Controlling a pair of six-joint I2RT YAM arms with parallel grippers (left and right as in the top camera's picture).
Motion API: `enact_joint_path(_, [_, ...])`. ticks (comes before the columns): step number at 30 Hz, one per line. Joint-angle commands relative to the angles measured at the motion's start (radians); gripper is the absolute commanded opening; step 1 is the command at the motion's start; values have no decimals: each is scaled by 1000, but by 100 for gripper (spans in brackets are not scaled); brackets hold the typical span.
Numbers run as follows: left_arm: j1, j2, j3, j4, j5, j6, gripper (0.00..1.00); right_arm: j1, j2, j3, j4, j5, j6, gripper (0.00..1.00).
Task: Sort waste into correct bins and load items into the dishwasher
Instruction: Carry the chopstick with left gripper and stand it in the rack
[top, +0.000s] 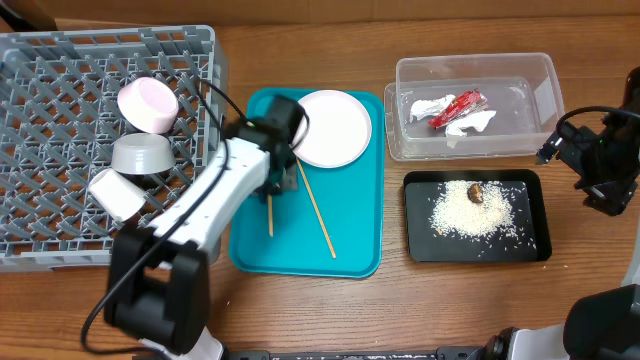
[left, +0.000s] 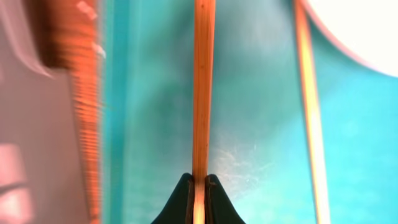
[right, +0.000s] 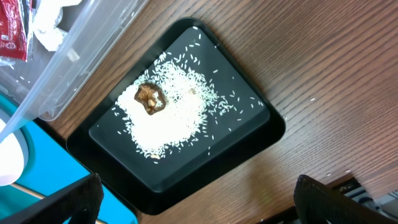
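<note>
Overhead, we see the grey dish rack (top: 50, 215) filling the left of the table. It holds a small bowl (top: 148, 104), a grey metal bowl (top: 141, 153) and a white cup (top: 116, 193) near its right wall. Just beside that wall lies the teal tray (top: 355, 225), with a narrow gap between them. The left gripper (top: 274, 186) is low over the tray's left half, and the left wrist view shows its jaws pinched onto one chopstick (left: 203, 93). The second chopstick (top: 316, 210) lies loose to its right, and the white plate (top: 333, 128) sits in the tray's far right corner.

Right up against this tray sits the clear tub (top: 400, 140), which holds the red wrapper (top: 458, 106) and the napkin (top: 430, 108). In front of the tub, the black tray (top: 420, 250) holds rice (top: 470, 212) and a brown scrap (top: 476, 192). At the table's right edge the right gripper (right: 199, 208) has its fingers spread wide and holds nothing.
</note>
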Motion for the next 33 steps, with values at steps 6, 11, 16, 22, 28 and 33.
enact_joint_path(6, [236, -114, 125, -40, -45, 228, 4, 3, -11, 8, 2, -6, -6, 100])
enact_joint_path(11, [343, -110, 116, 13, 22, 377, 4, 3, -11, 8, 3, -6, -6, 100])
enact_joint_path(16, [391, -94, 87, 80, 54, 446, 4, 3, -11, 8, 2, -6, -6, 100])
enact_joint_path(22, [407, -40, 86, 81, 32, 445, 5, 3, -11, 8, 1, -10, -6, 100])
enact_joint_path(28, [410, -23, 86, 75, 24, 445, 45, 3, -11, 8, 2, -10, -6, 100])
enact_joint_path(33, [369, -37, 140, -14, 188, 404, 60, 3, -11, 8, 2, -10, -6, 100])
